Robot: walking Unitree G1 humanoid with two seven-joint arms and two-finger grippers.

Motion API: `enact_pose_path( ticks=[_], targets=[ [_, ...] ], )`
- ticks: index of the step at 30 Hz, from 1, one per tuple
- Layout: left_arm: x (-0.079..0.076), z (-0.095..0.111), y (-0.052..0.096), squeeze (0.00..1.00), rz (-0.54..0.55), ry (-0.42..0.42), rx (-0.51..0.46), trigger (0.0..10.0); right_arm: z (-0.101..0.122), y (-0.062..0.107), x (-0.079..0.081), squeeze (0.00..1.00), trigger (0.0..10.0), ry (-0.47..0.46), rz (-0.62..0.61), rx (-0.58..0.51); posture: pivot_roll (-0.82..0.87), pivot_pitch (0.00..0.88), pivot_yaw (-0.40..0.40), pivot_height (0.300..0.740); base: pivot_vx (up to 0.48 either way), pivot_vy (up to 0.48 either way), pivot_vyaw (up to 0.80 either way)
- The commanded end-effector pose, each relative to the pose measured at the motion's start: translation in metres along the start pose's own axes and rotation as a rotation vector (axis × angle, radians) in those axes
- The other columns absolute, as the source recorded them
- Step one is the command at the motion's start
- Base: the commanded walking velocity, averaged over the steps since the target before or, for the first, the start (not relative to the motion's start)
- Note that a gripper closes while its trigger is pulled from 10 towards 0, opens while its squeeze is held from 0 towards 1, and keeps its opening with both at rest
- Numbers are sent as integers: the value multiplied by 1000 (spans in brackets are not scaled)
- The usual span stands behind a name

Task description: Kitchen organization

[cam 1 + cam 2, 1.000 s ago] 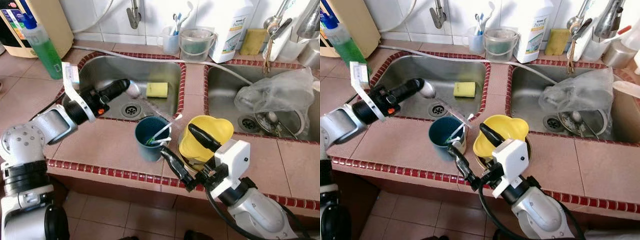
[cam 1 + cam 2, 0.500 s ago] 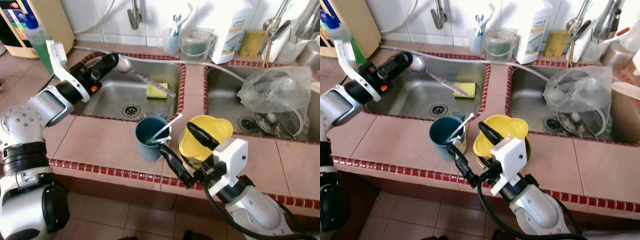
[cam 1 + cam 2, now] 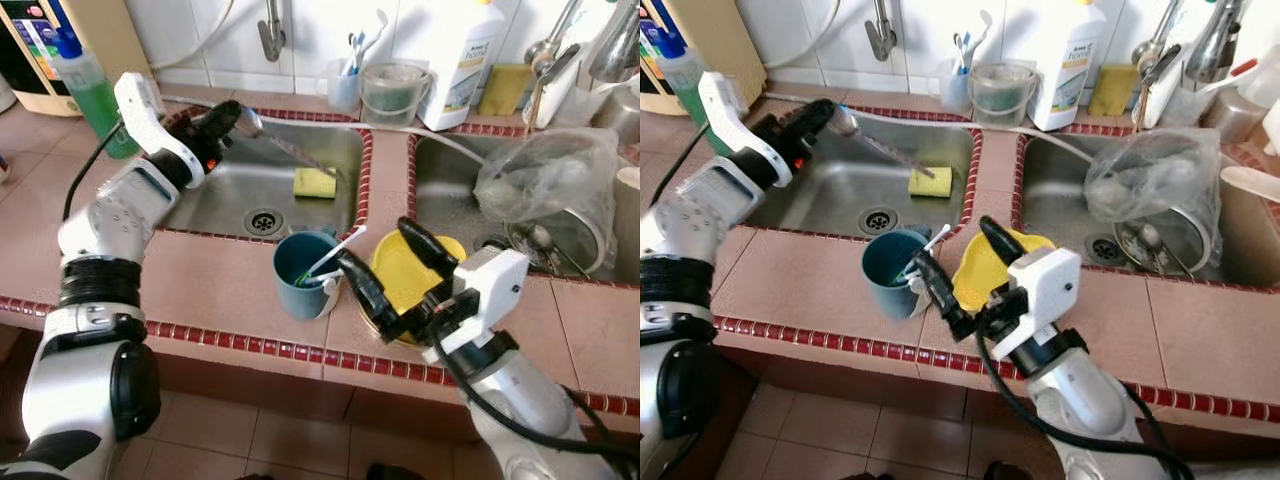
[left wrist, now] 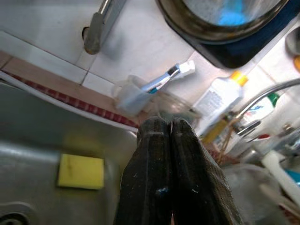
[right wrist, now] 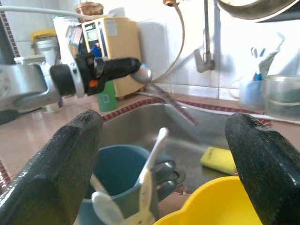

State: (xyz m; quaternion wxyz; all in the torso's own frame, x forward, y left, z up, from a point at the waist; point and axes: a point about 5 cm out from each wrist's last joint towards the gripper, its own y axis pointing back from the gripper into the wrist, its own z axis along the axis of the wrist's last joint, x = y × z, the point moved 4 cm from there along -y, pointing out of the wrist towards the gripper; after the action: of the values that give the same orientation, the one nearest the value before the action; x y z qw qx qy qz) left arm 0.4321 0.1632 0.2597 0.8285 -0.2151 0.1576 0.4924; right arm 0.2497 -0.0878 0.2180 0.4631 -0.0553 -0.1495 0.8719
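Above the steel sink [image 3: 215, 190], the left gripper [image 3: 228, 116] clamps a metal spoon [image 3: 285, 146]; the right gripper's [image 3: 392, 262] fingers gape around the yellow plastic bowl [image 3: 412, 283].

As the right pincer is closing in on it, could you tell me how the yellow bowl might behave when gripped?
The yellow bowl looks like thin plastic, so probably light and a little flexible. Its glossy surface may slip between the open right pincer fingers. It sits tilted beside the teal mug, so a nudge could rock it.
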Motion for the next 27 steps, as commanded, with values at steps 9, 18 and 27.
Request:
enact_pose_path(
  ticks=[9, 18, 27],
  targets=[
    [-1, -16, -14, 0, 35, -151, -7, 10000, 25, -7, -16, 0, 10000, 28, -68, -83, -141, 102, 50, 740, 0, 0, 0],
    [1, -26, -18, 0, 55, -210, -16, 10000, 29, -4, -25, 0, 10000, 3, -145, -86, -170, 118, 56, 740, 0, 0, 0],
    [-1, -30, -20, 0, 16, -272, -3, 10000, 31, 8, -21, 0, 10000, -25, -190, -63, -207, 163, 59, 740, 0, 0, 0]
  ],
)
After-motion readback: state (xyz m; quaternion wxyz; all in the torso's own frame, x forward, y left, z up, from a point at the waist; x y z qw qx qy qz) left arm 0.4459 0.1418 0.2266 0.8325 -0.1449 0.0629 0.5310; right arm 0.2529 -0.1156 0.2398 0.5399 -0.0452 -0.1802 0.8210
